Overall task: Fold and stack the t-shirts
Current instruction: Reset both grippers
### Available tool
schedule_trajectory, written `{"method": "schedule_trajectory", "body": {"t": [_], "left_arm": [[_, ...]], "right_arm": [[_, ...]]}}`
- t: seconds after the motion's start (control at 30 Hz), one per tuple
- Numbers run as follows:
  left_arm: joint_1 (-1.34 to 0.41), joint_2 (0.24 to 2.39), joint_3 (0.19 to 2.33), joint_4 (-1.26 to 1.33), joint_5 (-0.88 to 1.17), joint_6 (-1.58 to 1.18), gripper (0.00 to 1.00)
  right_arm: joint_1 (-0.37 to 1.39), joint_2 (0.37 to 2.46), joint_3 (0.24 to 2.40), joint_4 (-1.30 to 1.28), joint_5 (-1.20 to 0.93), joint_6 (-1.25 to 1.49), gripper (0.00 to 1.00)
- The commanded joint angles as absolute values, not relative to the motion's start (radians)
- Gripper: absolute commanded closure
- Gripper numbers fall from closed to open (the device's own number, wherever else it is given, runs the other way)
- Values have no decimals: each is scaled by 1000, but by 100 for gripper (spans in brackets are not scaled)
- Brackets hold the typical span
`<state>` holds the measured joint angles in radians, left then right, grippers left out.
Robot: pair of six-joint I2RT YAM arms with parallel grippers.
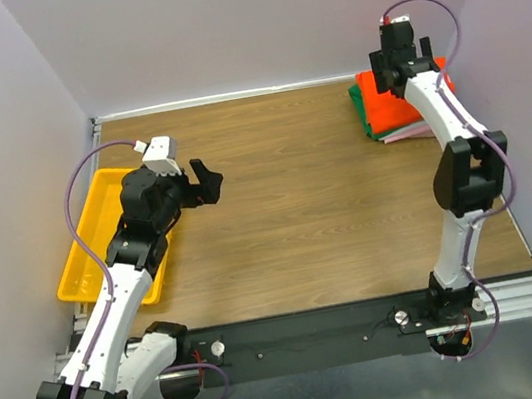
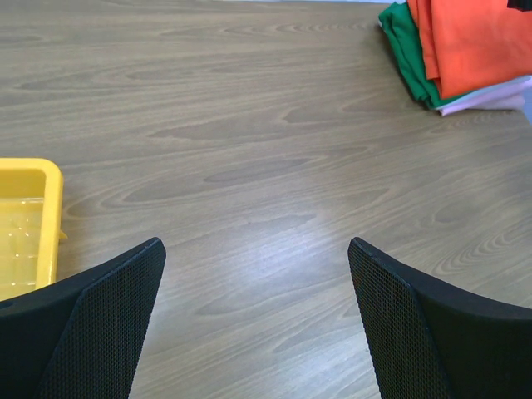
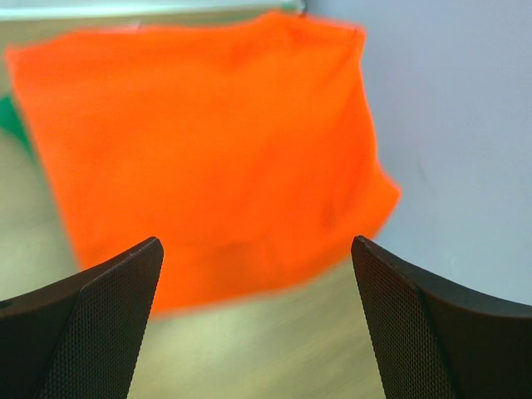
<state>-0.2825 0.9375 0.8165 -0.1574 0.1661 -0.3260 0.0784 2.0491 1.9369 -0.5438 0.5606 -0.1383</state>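
The t-shirts [image 1: 386, 115] lie as a stack of soft cloth rectangles at the far right corner of the wood-grain tabletop [image 1: 287, 206], close to the right wall. The bright orange shirt [image 3: 216, 141] is on top, smooth with faint creases. A dark green shirt [image 2: 406, 50] shows beneath it along the left edge, and pale layers [image 2: 495, 98] of pink and white peek out at the near edge. The right end effector [image 3: 258, 245] hangs over the orange cloth, its black mesh-textured fingers [image 3: 100, 316] spread apart and gripping nothing. The left end effector [image 2: 256, 249] is likewise spread wide over bare tabletop, near the glossy yellow plastic tray [image 1: 74, 275] at the left.
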Motion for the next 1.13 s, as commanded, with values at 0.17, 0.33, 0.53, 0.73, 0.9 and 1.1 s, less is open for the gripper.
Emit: {"method": "schedule_trajectory", "body": {"t": [0.17,0.33,0.53,0.73,0.9,1.1], "left_arm": [[-275,865,799,-140,110,-333,2],[-273,816,796,-135,78,-334,2],[-273,761,779,-124,43,-324,2],[-273,747,781,-141,21,-316,2],[-273,733,778,-146,8,-313,2],[-273,726,779,-152,-50,-318,2]], "right_arm": [[89,1619,1431,-404,205,100,0],[89,1367,1175,-371,31,182,0],[90,1186,952,-327,-81,261,0],[89,1103,828,-279,-72,287,0],[90,1091,790,-256,-52,305,0],[89,1098,785,-250,-45,304,0]]}}
